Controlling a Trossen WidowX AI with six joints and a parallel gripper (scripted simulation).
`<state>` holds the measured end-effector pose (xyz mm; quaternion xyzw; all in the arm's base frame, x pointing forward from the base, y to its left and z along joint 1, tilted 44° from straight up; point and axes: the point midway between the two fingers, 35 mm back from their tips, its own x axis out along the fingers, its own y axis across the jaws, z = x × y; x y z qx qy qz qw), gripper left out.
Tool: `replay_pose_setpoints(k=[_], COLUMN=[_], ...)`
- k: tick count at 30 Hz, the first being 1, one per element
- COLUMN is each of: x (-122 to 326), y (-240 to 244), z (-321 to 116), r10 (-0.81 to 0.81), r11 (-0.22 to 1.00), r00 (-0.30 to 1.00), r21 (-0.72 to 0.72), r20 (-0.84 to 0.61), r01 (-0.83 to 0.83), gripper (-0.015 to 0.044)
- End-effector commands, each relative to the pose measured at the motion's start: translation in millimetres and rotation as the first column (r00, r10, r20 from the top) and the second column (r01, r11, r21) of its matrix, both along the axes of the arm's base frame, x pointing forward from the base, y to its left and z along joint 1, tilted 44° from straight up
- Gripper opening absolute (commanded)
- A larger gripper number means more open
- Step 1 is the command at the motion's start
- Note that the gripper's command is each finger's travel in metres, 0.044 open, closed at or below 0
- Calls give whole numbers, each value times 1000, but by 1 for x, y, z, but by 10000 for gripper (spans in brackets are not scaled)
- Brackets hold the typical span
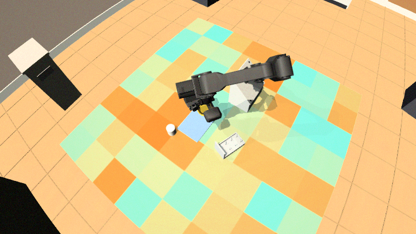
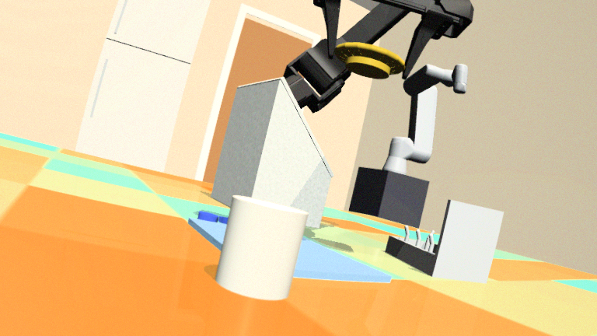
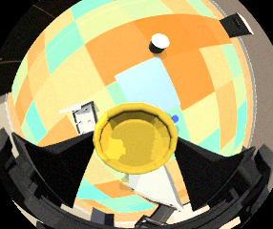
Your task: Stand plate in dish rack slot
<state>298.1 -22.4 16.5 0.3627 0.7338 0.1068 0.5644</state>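
The yellow plate [image 1: 202,109] [image 2: 367,57] [image 3: 136,143] is held in the air, roughly level, with its foot facing down. My gripper [image 2: 367,66] [image 3: 136,139] is shut on it, one finger on each side of the rim. The plate is high above the floor, near the light blue board. The small dish rack [image 1: 232,144] [image 2: 411,255] [image 3: 85,119] stands on the floor, away from the plate, with upright prongs and a tall white end panel. In the top view my wrist hides most of the plate and the fingertips.
A light blue board [image 1: 194,130] [image 2: 347,264] [image 3: 148,86] lies between a white cylinder [image 1: 170,129] [image 2: 261,248] [image 3: 159,42] and the arm's pale sloped base [image 1: 242,96] [image 2: 281,152] [image 3: 156,185]. A small blue item lies beside the board. Another arm [image 2: 424,125] stands in the background.
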Motion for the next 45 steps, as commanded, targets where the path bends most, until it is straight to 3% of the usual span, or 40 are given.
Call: replay_pose_setpoints(k=[1, 13, 25, 38, 45], x=[-5, -29, -63, -106, -108], y=[14, 56, 93, 123, 125], z=[17, 59, 92, 116, 114], r10=[-97, -395, -628, -758, -768], r11=[995, 919, 765, 572, 564], r00=[992, 862, 590, 225, 218], r21=[-14, -112, -266, -458, -473], r20=[-76, -319, -508, -612, -603], r01=[96, 379, 586, 680, 677], gripper=[0, 0, 0, 0, 0])
